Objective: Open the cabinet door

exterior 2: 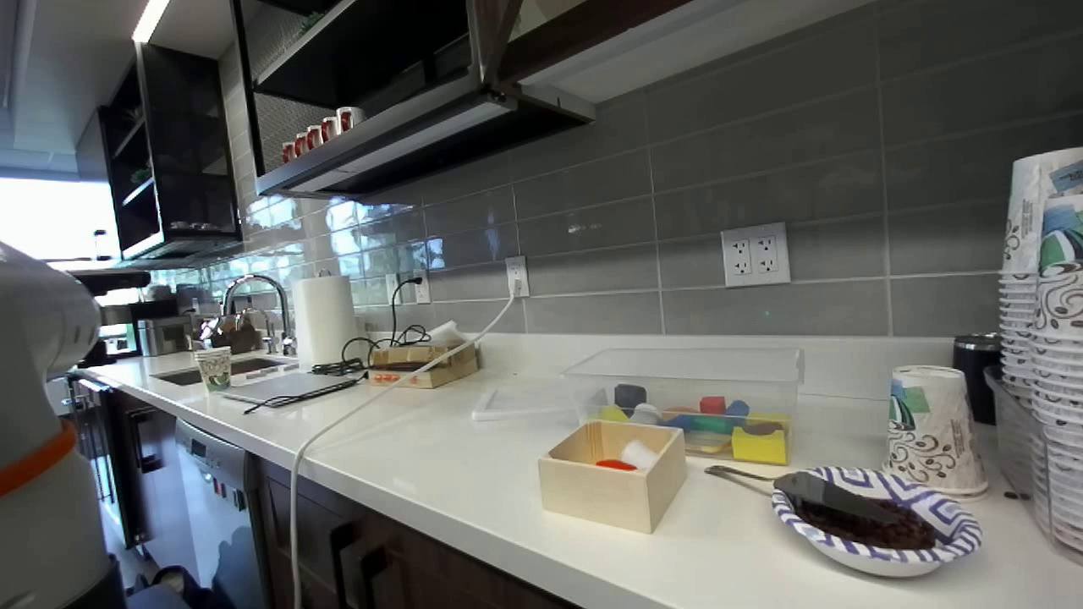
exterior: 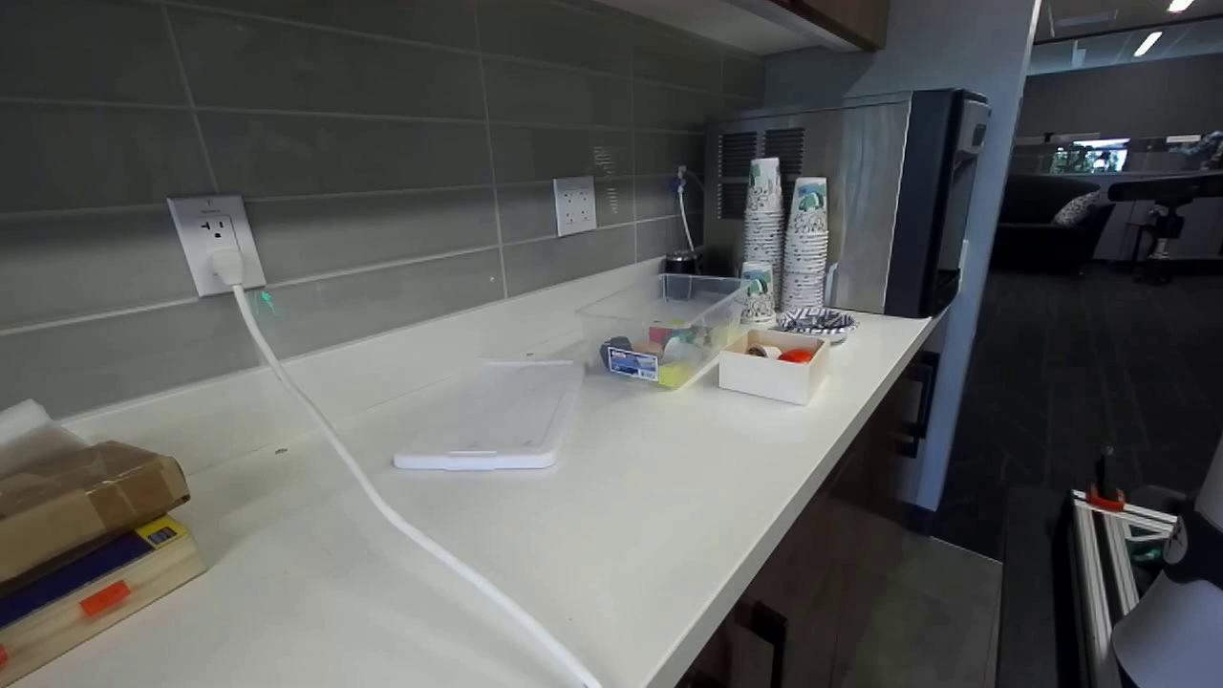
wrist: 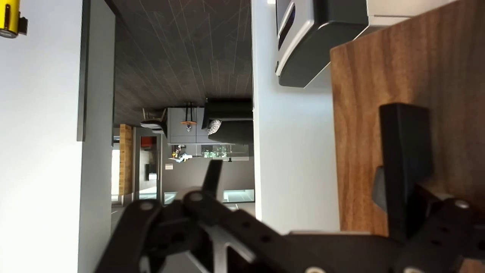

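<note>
A brown wood cabinet panel fills the right of the wrist view, which stands upside down. The upper cabinet also shows at the top edge in both exterior views. My gripper is open. Its smaller-looking finger stands in front of the room, and its larger dark finger overlaps the wood face. Nothing shows held between the fingers. A small grey piece shows beside the larger finger; I cannot tell what it is. No door handle shows clearly, and contact with the panel cannot be judged. The gripper is outside both exterior views.
A grey and black machine stands by the wall. Below, the white counter holds a clear bin, a wooden box, stacked cups and a patterned bowl. A white cable crosses the counter.
</note>
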Motion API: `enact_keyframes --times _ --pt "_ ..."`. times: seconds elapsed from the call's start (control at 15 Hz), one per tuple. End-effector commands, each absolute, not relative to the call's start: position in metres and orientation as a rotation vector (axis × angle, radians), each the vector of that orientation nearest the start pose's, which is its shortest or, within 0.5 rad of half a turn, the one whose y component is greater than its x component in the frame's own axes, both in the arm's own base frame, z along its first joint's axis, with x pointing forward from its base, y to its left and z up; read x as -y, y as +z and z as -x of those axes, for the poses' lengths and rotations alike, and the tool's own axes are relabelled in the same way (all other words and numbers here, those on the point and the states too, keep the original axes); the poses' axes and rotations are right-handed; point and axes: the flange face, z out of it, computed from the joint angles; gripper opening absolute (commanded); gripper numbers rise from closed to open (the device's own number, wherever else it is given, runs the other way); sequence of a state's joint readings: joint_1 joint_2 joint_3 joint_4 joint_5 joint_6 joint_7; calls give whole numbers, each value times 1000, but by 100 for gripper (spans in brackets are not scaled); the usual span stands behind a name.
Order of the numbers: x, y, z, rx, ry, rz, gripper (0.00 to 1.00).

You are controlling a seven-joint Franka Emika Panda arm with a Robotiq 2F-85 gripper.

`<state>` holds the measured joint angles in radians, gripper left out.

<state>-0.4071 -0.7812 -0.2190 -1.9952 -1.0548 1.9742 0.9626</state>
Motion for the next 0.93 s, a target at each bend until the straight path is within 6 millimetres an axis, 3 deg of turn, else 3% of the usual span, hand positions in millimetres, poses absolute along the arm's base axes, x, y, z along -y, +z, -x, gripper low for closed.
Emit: enact_keyframes --times 0.0,0.87 --pt "300 840 -205 1516 976 -1499 100" --pt "343 854 -290 1432 1060 -1567 100"
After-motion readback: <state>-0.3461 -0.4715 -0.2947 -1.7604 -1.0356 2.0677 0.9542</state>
